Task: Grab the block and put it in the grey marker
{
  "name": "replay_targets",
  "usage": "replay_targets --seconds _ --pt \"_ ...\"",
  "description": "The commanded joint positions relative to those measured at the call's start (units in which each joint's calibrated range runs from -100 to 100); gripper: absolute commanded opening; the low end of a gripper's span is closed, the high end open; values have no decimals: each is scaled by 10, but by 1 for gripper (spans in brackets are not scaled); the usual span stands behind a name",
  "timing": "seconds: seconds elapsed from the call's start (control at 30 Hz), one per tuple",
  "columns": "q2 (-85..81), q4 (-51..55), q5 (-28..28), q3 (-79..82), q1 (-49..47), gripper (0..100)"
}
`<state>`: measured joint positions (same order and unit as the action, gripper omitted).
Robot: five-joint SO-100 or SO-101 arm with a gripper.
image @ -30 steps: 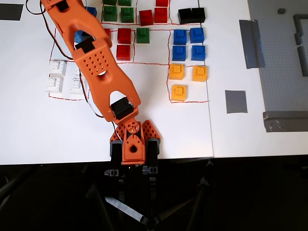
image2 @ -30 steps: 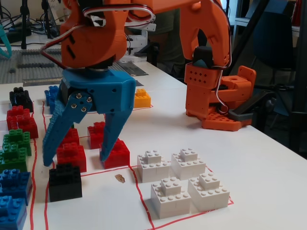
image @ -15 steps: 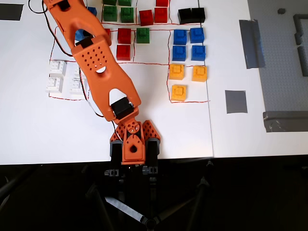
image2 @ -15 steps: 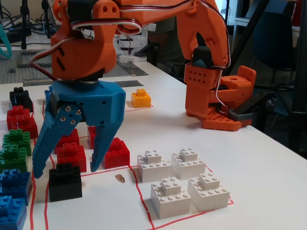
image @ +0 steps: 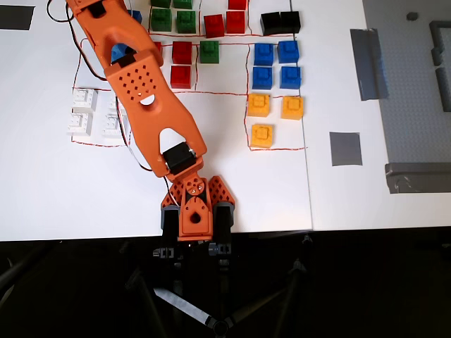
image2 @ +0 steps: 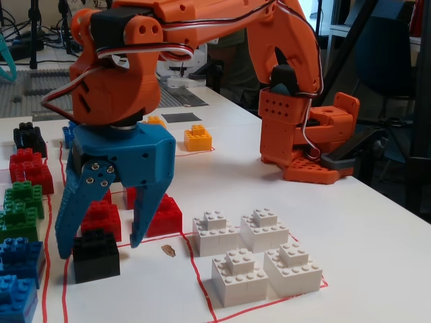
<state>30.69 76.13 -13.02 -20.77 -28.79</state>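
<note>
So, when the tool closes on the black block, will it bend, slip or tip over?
The block looks like a rigid moulded brick, so it probably will not bend. It sits flat and squat, so tipping seems unlikely. Its smooth sides might slip slightly between the open tool fingers.

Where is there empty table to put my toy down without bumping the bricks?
Free: the white table below the white bricks, left of the arm's base. Also free: the strip between the yellow bricks and the grey marker. Crowded: the top, where red, green and blue bricks sit close and the gripper straddles the block.
</note>
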Motion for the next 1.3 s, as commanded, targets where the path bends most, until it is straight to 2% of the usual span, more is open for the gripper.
replay_targets --seconds 0.0,0.27,0.37,0.4,0.53,0.7,1.03,1.13,1.27 --pt "-36 -9 7 -60 12 27" --pt "-26 -9 15 -60 11 27" --pt "-23 -9 21 -61 9 24" --pt "-22 -9 21 -61 9 22" --pt "-20 -9 30 -64 8 1" --pt "-32 2 32 -67 7 0" --pt "-183 138 64 -180 -57 0" --pt "-240 181 83 -179 -68 0" --pt "-326 217 120 -89 -52 0"
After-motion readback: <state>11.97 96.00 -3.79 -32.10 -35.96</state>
